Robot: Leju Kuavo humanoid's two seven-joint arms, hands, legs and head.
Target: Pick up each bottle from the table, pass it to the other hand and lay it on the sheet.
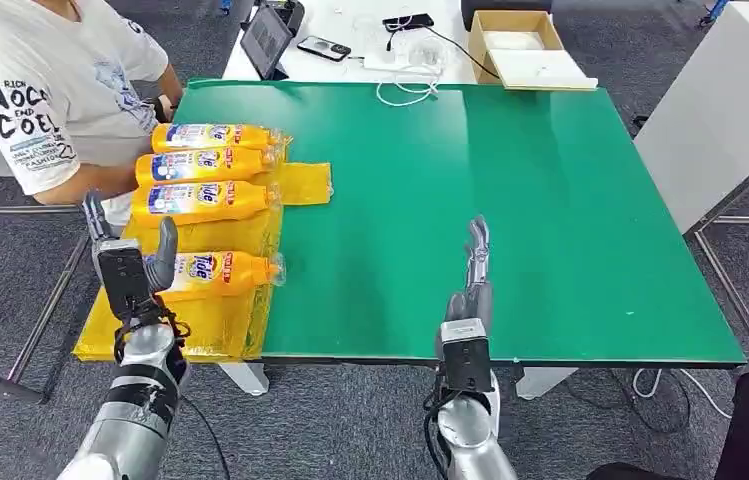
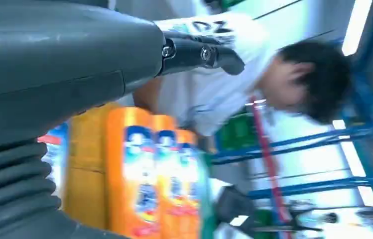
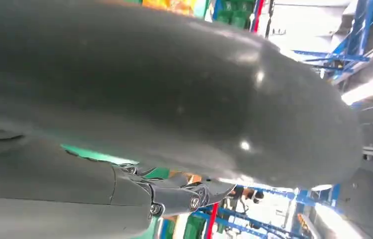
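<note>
Four orange bottles lie on their sides on the yellow sheet at the left end of the green desk, caps pointing toward the desk's middle. Three sit side by side in a tight row: the far bottle, the second bottle and the third bottle. The near bottle lies apart from them, closer to the robot. Lying flat keeps them from toppling, and the row leaves room on the sheet for more.

No bottle is visible on the bare green surface, so the picking work looks finished or close to it.

The left hand hovers upright just beside the base of the near bottle, fingers spread and grasping nothing; it appears released, as it would be after laying a bottle down. The right hand stands over the near edge of the desk, well apart from the sheet, fingers straight and together, also holding nothing.

A person in a white printed shirt sits at the left side of the desk, just beside the row. Beyond the far edge are a tablet, a phone and a cardboard box.
</note>
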